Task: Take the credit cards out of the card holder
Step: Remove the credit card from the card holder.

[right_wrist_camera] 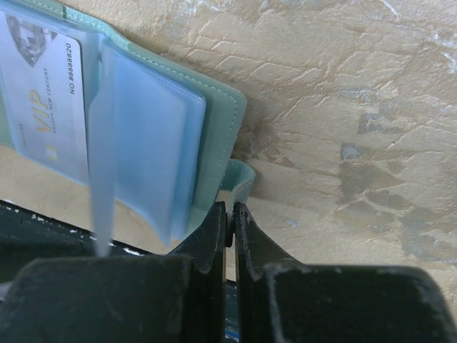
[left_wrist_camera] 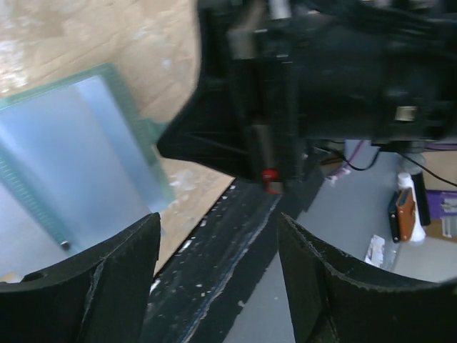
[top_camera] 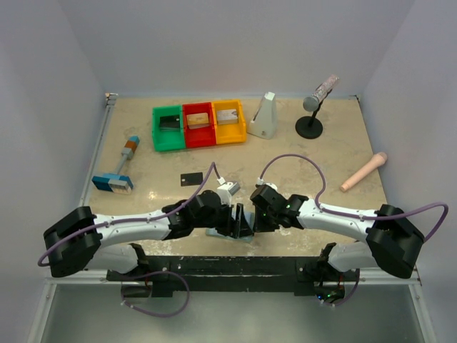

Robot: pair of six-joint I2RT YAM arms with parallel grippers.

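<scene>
The card holder (right_wrist_camera: 164, 136) lies open at the table's near edge, pale blue pockets facing up. A silver-grey credit card (right_wrist_camera: 44, 89) marked VIP sits in one pocket. My right gripper (right_wrist_camera: 230, 214) is shut on the holder's snap tab (right_wrist_camera: 243, 177). My left gripper (left_wrist_camera: 218, 236) stands open just beside it, over the card holder, with nothing between its fingers. From above, the left gripper (top_camera: 241, 221) and right gripper (top_camera: 257, 223) meet over the card holder (top_camera: 213, 232). A black credit card (top_camera: 191, 179) lies loose on the table.
Green (top_camera: 168, 130), red (top_camera: 198, 124) and yellow (top_camera: 229, 121) bins stand in a row at the back. A blue-headed brush (top_camera: 118, 171) lies at the left. A white wedge-shaped object (top_camera: 264, 116), a microphone on a stand (top_camera: 314, 108) and a beige cylinder (top_camera: 364, 171) are on the right.
</scene>
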